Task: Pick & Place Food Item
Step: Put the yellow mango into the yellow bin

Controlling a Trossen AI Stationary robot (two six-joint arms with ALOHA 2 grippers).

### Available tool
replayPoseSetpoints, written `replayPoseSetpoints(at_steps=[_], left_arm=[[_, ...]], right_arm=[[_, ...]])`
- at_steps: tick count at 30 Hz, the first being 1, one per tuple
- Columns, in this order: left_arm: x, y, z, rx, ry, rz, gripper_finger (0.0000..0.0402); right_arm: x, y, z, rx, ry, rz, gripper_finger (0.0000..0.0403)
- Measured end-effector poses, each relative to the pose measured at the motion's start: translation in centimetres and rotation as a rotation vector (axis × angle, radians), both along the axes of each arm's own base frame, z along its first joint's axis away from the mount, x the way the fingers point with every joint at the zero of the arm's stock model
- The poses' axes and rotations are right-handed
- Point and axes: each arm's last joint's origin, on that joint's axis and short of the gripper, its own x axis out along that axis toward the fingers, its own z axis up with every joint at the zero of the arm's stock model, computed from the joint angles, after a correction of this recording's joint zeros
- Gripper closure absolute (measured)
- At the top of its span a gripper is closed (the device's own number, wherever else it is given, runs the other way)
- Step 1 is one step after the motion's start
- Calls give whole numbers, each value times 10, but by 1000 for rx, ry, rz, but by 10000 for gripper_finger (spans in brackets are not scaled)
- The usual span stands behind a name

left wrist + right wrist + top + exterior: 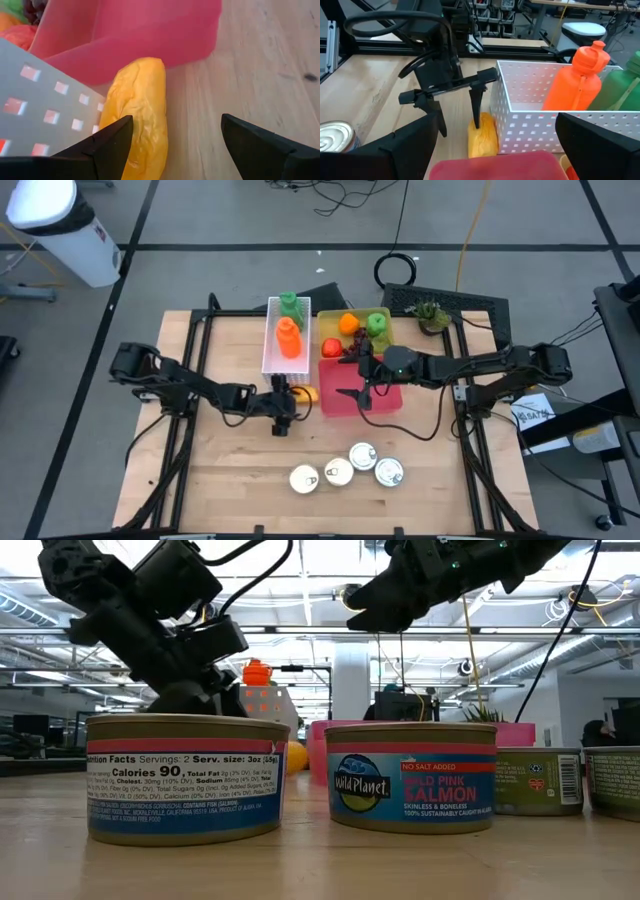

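my left gripper (457, 107) is down at the table (230, 470), its fingers spread wide at the yellow food item (142, 112). i am not gripping it: one fingertip is over the item itself, the other is clear of it over bare wood. the yellow food item lies on the table in the corner between the white perforated basket (535, 127) and the pink bin (150, 35), just beside both. the basket holds an orange bottle (575, 82) and a green bottle (620, 87), both upright.

my right gripper (352, 392) hangs above the pink bin with its fingers fully apart and nothing in them. the yellow tray just behind the bin holds an orange fruit (348, 323), a red one (331, 347) and a green one (377, 325).

four round cans (346, 466) stand together nearer the table's front edge, well apart from both grippers.
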Motion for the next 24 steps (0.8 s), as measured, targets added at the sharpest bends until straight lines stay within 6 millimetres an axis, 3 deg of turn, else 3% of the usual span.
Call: replayPoseSetpoints(at_steps=[5,14,24], left_arm=[[1,-2,0,0,-14,6,96],[6,-23,18,167,-16,-16,125],[-1,-10,6,-57,118,55,128]], right_arm=[[0,0,0,0,1,0,23],[0,1,-1,0,7,4,23],[0,1,-1,1,8,4,23]])
